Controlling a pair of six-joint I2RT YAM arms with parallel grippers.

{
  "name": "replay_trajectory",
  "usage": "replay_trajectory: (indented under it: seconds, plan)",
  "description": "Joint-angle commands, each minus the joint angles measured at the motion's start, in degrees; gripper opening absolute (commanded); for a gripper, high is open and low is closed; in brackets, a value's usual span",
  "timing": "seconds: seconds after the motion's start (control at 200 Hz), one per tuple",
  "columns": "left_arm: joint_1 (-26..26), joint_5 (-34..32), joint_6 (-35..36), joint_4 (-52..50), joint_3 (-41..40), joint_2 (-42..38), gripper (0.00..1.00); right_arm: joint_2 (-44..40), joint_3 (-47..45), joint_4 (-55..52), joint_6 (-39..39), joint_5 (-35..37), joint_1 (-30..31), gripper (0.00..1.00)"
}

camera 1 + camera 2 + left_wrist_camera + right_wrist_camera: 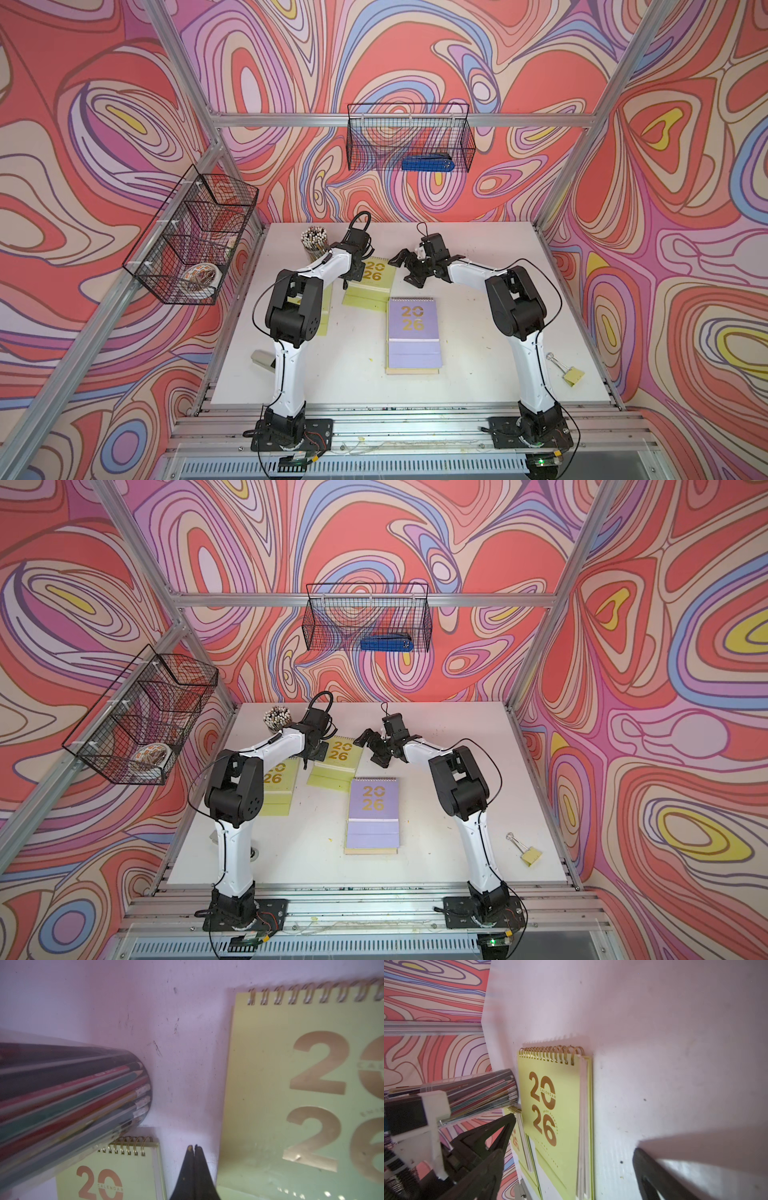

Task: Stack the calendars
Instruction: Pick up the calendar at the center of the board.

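- At the middle of the desk (pixel 478 332), a lavender calendar (pixel 413 332) is lying flat, cover up, on a peach calendar (pixel 411 371). Only the peach one's near edge is showing.
- Toward the far side, the far yellow-green calendar (pixel 376 276) is lying flat, cover up. You cannot tell whether the green panel at its near edge belongs to it or to another calendar beneath.
- To its left, the left yellow-green calendar (pixel 276 787) is lying flat, partly hidden behind the left arm's elbow in a top view.
- The left tool (pixel 195 1147) is pointing down with its fingertips pressed together, gripping nothing. It is sitting over the bare strip of desk between the two yellow-green calendars.
- The right tool (pixel 405 270) is hanging with its fingers spread wide apart, holding nothing, just right of the far yellow-green calendar.
- A pencil cup (pixel 314 243) is standing upright at the far left, near the left tool.
- A grey stapler (pixel 262 359) is lying at the desk's left edge, and a binder clip (pixel 571 374) is lying near the right edge, both well apart from the calendars.
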Motion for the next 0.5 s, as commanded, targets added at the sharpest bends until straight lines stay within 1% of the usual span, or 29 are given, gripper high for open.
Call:
replay_trajectory:
  seconds: [0.0,0.24,0.396,0.496]
  plan:
    - [0.51,2.68,1.05,-7.38,3.89,3.46,0.0,2.81,1.8,0.33,1.8,-0.94,0.71,0.98]
    - [0.58,5.9,1.85,-11.94,8.27,7.28,0.0,5.96,4.26,1.15,4.02,-1.6,1.56,0.98]
    - [0.62,8.4,1.89,-13.43,9.28,8.5,0.0,8.27,6.5,1.36,5.42,-2.57,2.51,0.98]
    - [0.59,9.38,1.98,-13.86,9.41,8.96,0.0,9.45,6.88,4.61,7.18,-4.55,2.88,0.97]
